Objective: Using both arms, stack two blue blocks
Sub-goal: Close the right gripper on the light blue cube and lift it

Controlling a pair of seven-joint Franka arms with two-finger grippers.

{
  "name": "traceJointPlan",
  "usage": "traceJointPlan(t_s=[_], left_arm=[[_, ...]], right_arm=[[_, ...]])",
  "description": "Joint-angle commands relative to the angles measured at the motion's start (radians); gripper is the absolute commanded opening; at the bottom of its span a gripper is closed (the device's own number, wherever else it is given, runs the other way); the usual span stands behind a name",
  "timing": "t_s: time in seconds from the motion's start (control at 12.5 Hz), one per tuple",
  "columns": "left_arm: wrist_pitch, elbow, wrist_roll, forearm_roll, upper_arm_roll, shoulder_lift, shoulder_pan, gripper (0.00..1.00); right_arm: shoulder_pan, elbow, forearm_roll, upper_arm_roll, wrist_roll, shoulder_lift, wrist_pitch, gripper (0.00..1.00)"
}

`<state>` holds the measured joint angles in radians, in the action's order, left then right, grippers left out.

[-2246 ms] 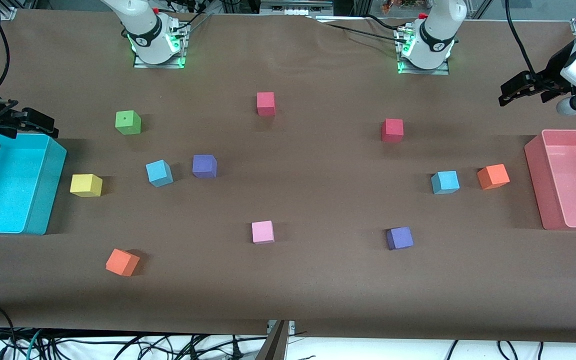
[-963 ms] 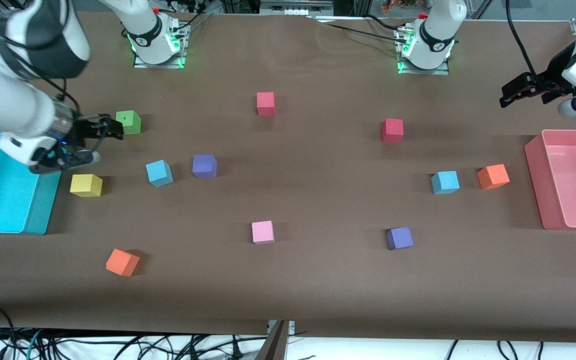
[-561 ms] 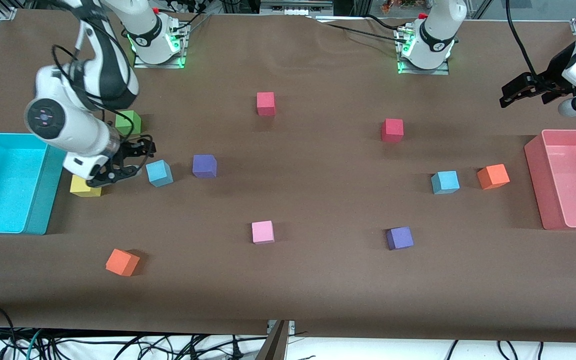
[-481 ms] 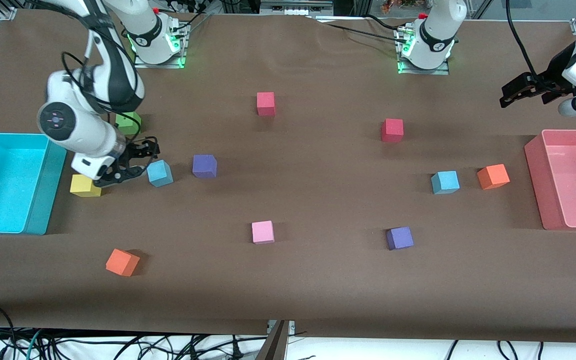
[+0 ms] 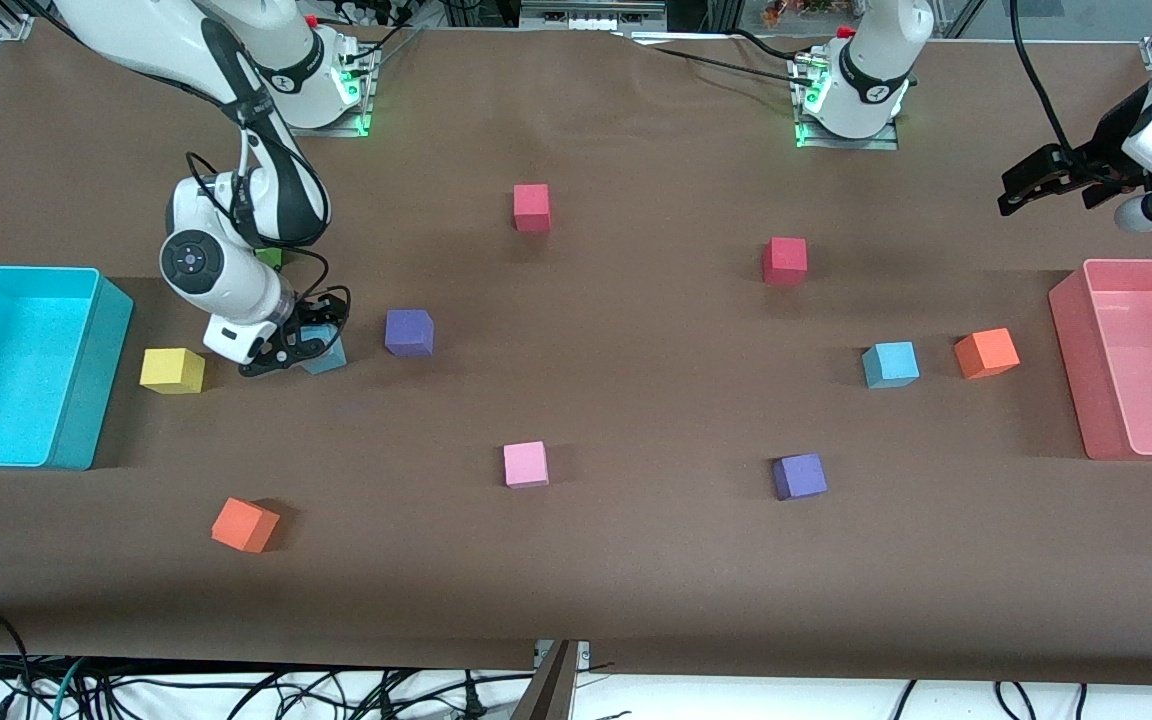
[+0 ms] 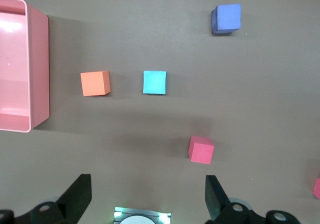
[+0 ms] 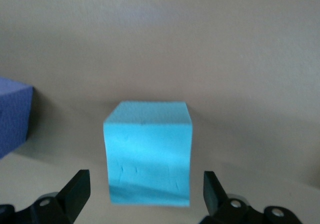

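One blue block (image 5: pixel 327 354) lies on the brown table toward the right arm's end, partly hidden by my right gripper (image 5: pixel 306 338). In the right wrist view the block (image 7: pixel 148 151) sits below and between the open fingers (image 7: pixel 75 191), with a gap on each side. The other blue block (image 5: pixel 891 364) lies toward the left arm's end, beside an orange block (image 5: pixel 986 353). My left gripper (image 5: pixel 1014 190) waits open and empty, high above the table near the pink bin. It also shows in the left wrist view (image 6: pixel 147 199), which looks down on that blue block (image 6: pixel 154 82).
A purple block (image 5: pixel 408 332) and a yellow block (image 5: pixel 172 370) flank the right gripper. A cyan bin (image 5: pixel 86 400) and a pink bin (image 5: pixel 1071 340) stand at the table's ends. Red (image 5: pixel 784 260), pink (image 5: pixel 525 464), purple (image 5: pixel 799 476) and orange (image 5: pixel 245 524) blocks lie scattered.
My right arm has swung from over the cyan bin, past the green and yellow blocks, down toward the blue block, and its open fingers are still above it. The left arm has not moved.
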<state>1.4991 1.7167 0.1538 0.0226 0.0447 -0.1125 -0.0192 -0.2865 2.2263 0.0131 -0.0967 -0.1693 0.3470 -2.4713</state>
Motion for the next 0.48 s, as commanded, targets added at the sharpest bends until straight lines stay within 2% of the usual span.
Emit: traceJointPlan(t_s=[0.0,0.08,0.16,0.24,0.4], left_arm=[[0.004,0.000,0.004,0.014,0.003,-0.006,0.001,1.00],[0.004,0.000,0.003,0.014,0.003,-0.006,0.001,1.00],[0.004,0.000,0.004,0.014,0.003,-0.006,0.001,1.00],[0.004,0.001,0.004,0.016,0.003,-0.006,0.001,1.00],[0.004,0.003,0.006,0.019,0.004,-0.007,0.001,1.00]], right_arm=[[-0.005,-0.002,-0.013,-0.001,-0.013,0.035,-0.063,0.93],[-0.005,0.000,-0.013,-0.001,-0.032,0.032,-0.061,0.53],[-0.005,-0.002,-0.012,-0.003,-0.042,0.027,-0.058,0.23],[-0.005,-0.004,-0.012,-0.004,-0.044,0.026,-0.058,0.17],[-0.005,-0.020,-0.012,-0.006,-0.046,-0.008,-0.037,0.15]])
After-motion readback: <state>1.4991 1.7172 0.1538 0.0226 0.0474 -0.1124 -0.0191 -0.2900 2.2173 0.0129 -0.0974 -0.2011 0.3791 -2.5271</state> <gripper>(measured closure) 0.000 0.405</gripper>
